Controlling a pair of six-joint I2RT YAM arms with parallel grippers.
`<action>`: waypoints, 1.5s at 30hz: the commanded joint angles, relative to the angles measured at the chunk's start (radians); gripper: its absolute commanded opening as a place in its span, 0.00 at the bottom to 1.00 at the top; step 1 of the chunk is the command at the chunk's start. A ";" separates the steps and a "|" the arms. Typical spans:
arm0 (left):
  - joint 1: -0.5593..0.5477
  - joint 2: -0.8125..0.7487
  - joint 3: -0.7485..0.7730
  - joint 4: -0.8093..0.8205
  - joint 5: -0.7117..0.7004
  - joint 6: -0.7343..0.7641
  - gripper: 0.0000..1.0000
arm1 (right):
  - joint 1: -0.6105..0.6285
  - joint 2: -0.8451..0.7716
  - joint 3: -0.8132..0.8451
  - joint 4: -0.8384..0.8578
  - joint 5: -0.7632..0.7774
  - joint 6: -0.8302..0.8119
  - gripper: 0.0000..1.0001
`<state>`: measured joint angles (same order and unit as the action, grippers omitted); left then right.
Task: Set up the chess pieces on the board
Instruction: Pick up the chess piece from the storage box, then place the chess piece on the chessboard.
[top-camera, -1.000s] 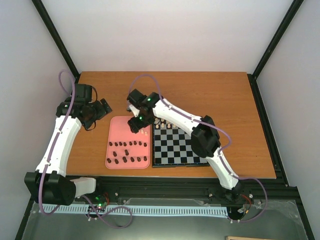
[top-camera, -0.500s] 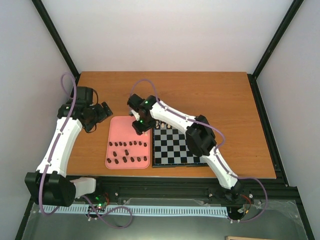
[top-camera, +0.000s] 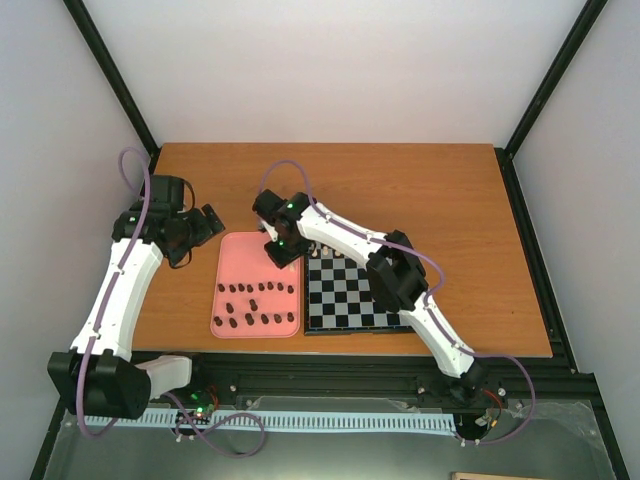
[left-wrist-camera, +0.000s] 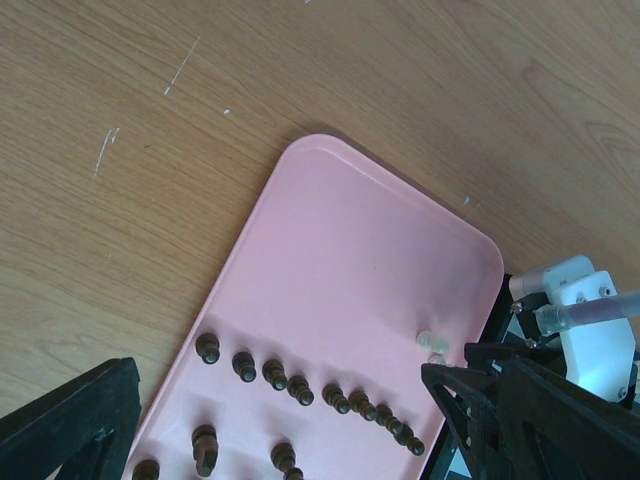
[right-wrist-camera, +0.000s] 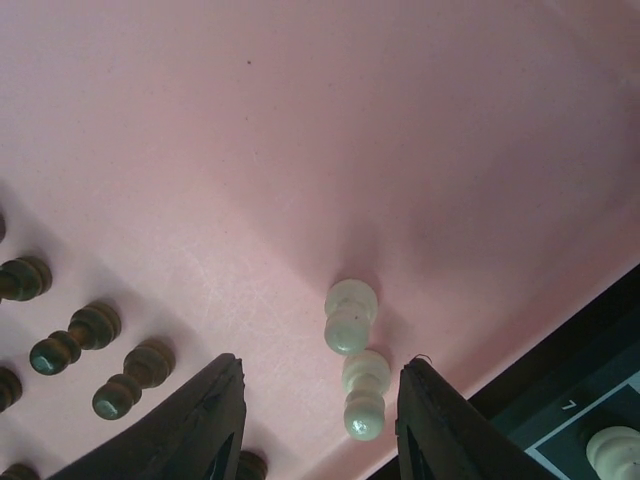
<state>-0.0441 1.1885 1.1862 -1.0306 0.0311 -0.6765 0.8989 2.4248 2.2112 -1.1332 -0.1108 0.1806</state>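
Note:
Two cream chess pieces (right-wrist-camera: 351, 315) (right-wrist-camera: 365, 393) stand upright near the right edge of the pink tray (right-wrist-camera: 300, 120). My right gripper (right-wrist-camera: 320, 362) hangs low over them, open; the nearer one stands between the fingers, touching neither. From above, the right gripper (top-camera: 283, 252) sits over the tray's far right corner, beside the board (top-camera: 355, 295). Several cream pieces (top-camera: 335, 252) stand on the board's far row. Dark chess pieces (top-camera: 255, 305) fill the tray's near half. My left gripper (top-camera: 205, 225) is open above the table, left of the tray, holding nothing.
In the left wrist view, the tray (left-wrist-camera: 350, 260) lies below with dark pieces (left-wrist-camera: 290, 385) in rows and the cream pair (left-wrist-camera: 432, 342) by the right arm's white wrist (left-wrist-camera: 590, 330). One cream piece (right-wrist-camera: 612, 450) stands on the board's corner square.
My right gripper has moved a little toward the tray's far right corner, over the two cream pieces, and its jaws have narrowed. The left arm has barely moved.

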 joint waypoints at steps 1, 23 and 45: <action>0.010 -0.028 -0.004 -0.001 0.006 0.012 0.99 | -0.001 0.038 0.044 0.002 0.024 -0.002 0.42; 0.010 -0.041 -0.020 -0.010 -0.001 0.008 0.99 | -0.009 0.051 0.077 0.000 0.059 -0.003 0.03; 0.009 -0.033 -0.051 0.013 0.008 0.023 0.99 | -0.195 -0.503 -0.313 0.021 0.187 0.075 0.03</action>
<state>-0.0437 1.1633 1.1423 -1.0317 0.0338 -0.6750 0.7689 2.0083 2.0666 -1.0882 0.0372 0.2150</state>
